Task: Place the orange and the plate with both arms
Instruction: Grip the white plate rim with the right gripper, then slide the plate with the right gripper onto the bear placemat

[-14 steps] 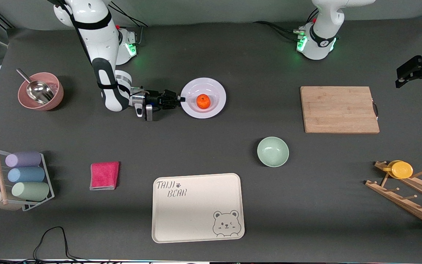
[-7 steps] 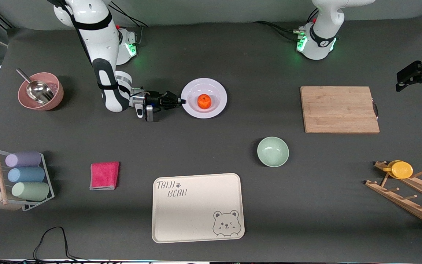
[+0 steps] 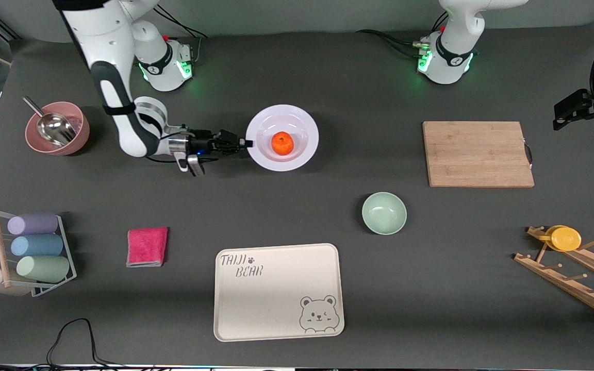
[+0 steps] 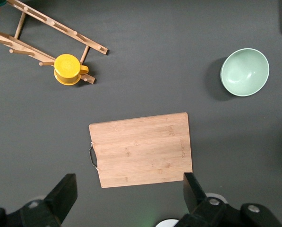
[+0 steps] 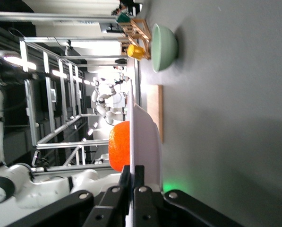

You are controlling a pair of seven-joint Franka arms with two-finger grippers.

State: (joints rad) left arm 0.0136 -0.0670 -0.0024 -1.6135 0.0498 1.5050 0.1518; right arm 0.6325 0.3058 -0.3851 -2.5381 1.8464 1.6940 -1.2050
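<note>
Dark grey tabletop [image 3: 297, 67], lab setting.

Plate [image 3: 297, 116]: white, carried level well above the table toward the right arm's end, its shadow offset beneath it.

Orange [image 3: 282, 142]: sits in the plate's well, so it likely travels with the plate.

Right gripper [image 3: 245, 144]: fingers [image 5: 141, 198] pinched tight on the plate's rim from the side, a hold that keeps the plate flat.

Left gripper [image 4: 126, 201]: fingers [image 4: 65, 191] spread wide, empty, waiting high over the cutting board [image 3: 477, 153], a plausible set-down spot.

Green bowl [image 3: 384, 213], bear tray [image 3: 278, 291]: nearer the front camera, untouched.
</note>
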